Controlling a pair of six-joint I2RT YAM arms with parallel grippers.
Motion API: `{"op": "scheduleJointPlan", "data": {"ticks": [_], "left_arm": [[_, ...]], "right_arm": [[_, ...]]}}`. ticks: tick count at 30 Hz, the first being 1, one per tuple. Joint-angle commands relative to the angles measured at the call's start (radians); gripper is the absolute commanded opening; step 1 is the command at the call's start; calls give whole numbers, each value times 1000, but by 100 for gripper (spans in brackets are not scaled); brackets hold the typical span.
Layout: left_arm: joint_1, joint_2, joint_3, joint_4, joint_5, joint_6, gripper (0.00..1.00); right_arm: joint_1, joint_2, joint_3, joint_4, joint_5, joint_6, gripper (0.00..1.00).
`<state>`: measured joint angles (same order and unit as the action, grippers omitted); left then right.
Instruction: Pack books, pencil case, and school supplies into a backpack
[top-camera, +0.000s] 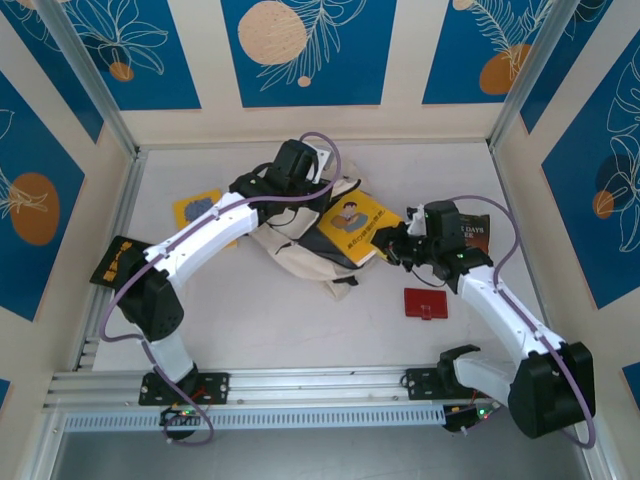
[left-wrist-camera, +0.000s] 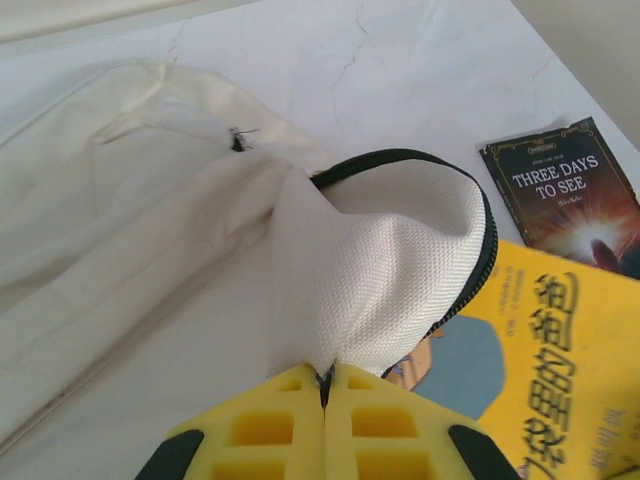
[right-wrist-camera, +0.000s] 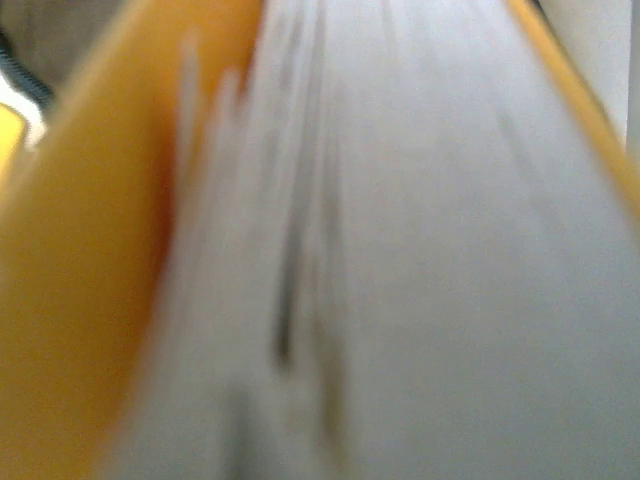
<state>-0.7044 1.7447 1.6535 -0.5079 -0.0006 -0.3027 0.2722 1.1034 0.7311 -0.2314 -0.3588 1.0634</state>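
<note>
yellow book | diagonal over backpack | clamped by right end effector | left end effector pinches backpack

Backpack mouth: the soft cream-white fabric backpack has its black-zippered flap pinched up by the left arm's shut jaws; a bright yellow paperback book sits right at the opening, crowding its right side
Right side: the right arm spans it, jaws on that book's edge; a dark brown paperback book lies partly under the wrist; a small flat dark-red pencil case lies just beside the forearm
Left side: a second yellow paperback partly under the left arm; a black book at the edge
Free: bare white desk between the arm bases; also the far strip along the back wall
</note>
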Motion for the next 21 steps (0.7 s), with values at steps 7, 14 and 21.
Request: {"op": "scheduleJointPlan", "data": {"ticks": [7, 14, 21], "left_arm": [[-4, -33, -7, 98, 55, -18, 0], [-4, -45, -29, 106, 94, -11, 0], [-4, -48, 23, 100, 175, -41, 0]], "right_arm": [[49, 39, 1, 145, 15, 152, 4], [48, 112, 28, 311, -13, 136, 4], [65, 310, 78, 541, 28, 149, 4]]}}
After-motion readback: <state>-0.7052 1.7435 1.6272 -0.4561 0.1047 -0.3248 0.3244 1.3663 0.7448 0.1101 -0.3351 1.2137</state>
